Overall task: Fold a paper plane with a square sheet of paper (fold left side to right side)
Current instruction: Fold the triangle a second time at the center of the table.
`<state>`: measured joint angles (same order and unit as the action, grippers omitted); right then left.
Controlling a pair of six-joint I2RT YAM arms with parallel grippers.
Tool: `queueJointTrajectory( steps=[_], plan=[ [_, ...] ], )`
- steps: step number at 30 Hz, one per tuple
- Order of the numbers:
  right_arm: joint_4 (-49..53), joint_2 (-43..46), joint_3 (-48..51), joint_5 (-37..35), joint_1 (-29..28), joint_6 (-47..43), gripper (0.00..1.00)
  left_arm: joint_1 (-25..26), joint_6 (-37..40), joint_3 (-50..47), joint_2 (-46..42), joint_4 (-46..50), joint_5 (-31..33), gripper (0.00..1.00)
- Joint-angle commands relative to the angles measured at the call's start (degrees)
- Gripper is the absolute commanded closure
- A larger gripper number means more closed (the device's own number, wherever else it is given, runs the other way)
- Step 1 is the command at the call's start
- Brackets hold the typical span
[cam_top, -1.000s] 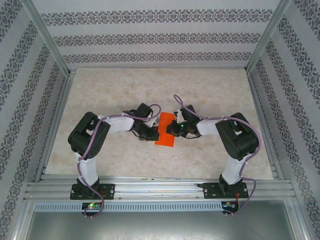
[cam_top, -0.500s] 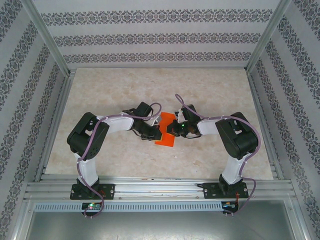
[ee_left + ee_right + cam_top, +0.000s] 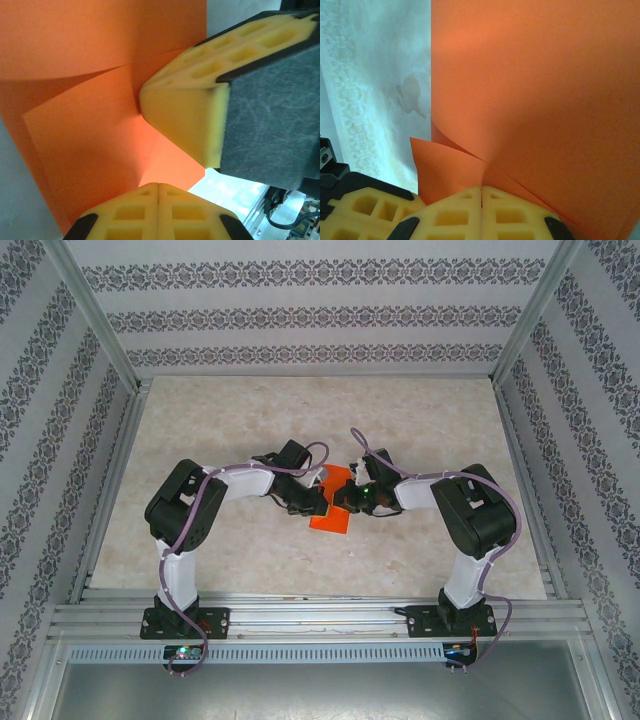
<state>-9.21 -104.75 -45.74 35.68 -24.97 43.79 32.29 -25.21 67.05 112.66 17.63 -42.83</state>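
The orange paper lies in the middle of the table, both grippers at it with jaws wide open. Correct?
Not open: the left gripper and the right gripper are shut, as each wrist view shows. The orange paper does lie in the middle of the table with both at it.

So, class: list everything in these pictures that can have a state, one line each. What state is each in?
square sheet of paper, lying on the table, partly folded, one flap curling up.
left fingers, shut, tips at the paper.
right fingers, shut, tips on the paper where its creases meet; whether they pinch it cannot be told.
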Motion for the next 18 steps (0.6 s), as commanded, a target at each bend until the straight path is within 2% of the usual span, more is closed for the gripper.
queueJointTrajectory(
  steps=[1,7,18],
  plan=[
    [5.6,-2.7,1.5,-3.6,0.2,-0.5,1.0,0.8,3.1,1.5,0.9,2.3,1.5,1.0],
    [6.7,-3.1,1.4,-4.5,0.3,-1.2,1.0,0.8,6.8,2.0,1.6,5.4,4.9,1.0],
    [8.9,-3.6,1.1,-5.6,0.5,-2.3,1.0,0.8,11.6,0.2,1.4,9.2,7.6,1.0]
  ],
)
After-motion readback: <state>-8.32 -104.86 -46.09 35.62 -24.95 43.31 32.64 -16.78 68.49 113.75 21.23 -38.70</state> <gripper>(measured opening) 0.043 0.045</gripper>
